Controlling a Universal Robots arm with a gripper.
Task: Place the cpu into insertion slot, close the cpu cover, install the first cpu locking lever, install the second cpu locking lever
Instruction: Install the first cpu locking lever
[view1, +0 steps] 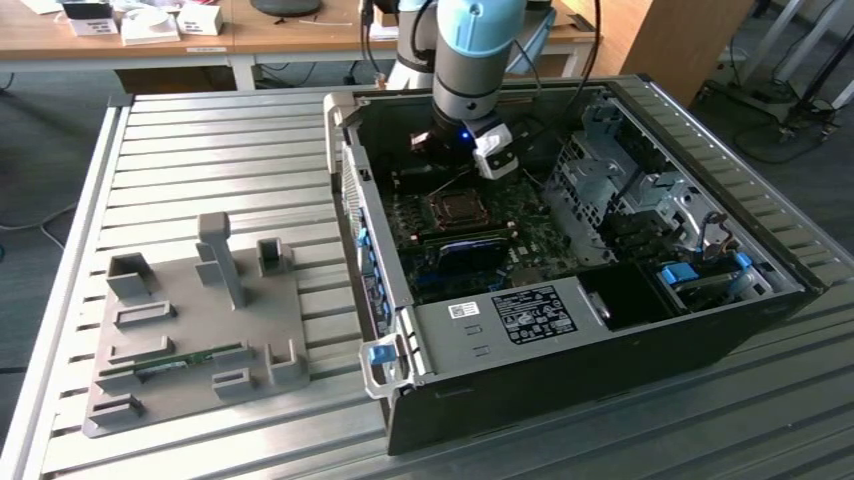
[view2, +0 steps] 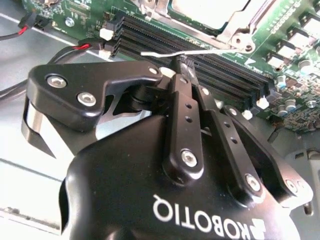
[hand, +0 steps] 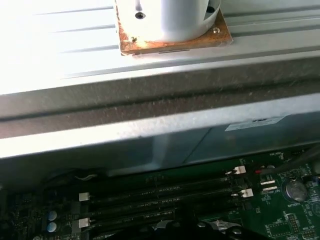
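In the second wrist view my gripper (view2: 183, 64) is shut, its black fingers (view2: 181, 107) pressed together. Their tips touch a thin silver locking lever (view2: 200, 51) that sticks out beside the socket, over the dark memory slots. Just beyond it the cpu cover (view2: 231, 26), a metal frame, lies flat around the pale metal top of the cpu (view2: 207, 7). In the exterior view the gripper (view1: 451, 166) hangs inside the open computer case, just behind the socket (view1: 461, 207) on the motherboard.
The case (view1: 561, 330) lies open on a ribbed metal table (view1: 227, 160), with a drive cage (view1: 627, 190) on the exterior view's right. A grey fixture plate (view1: 187, 320) with a green memory stick sits on the left. Red-black cables (view2: 50, 37) run near the memory slots (hand: 160, 192).
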